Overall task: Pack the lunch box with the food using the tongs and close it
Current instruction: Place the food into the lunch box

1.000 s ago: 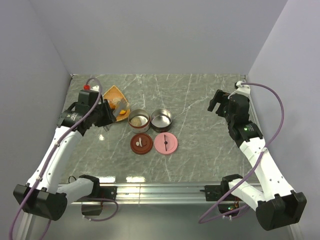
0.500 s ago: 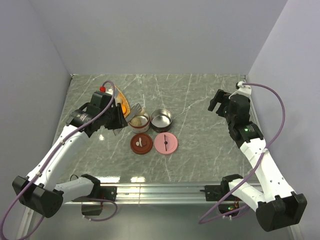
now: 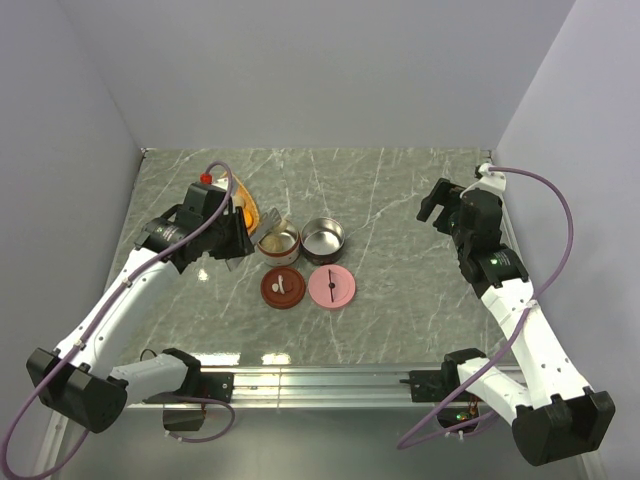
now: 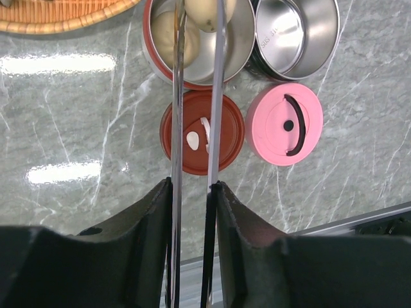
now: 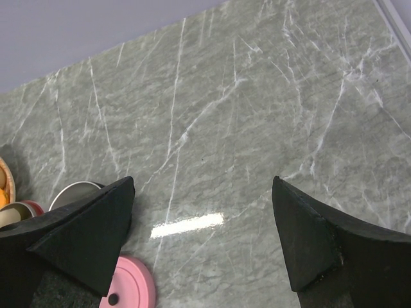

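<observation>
You'd got one dumpling into the left tin (image 4: 156, 67). Left fingers (image 4: 128, 256) were clamped on the tongs (image 4: 218, 96), right fingers (image 5: 83, 237) gaping. The right tin (image 4: 302, 32) was empty and the lids (image 4: 284, 124) were off.

The setting is a robotics laboratory test cell. A left arm (image 3: 115, 300) and a right arm (image 3: 535, 335), both white with black joints, are bolted to an aluminium rail (image 3: 330, 382) at the near edge of a grey marble-pattern worktop (image 3: 390, 200), with purple cables (image 3: 556, 195) looping from their wrists. Plain pale wall panels (image 3: 320, 70) enclose the worktop on three sides
</observation>
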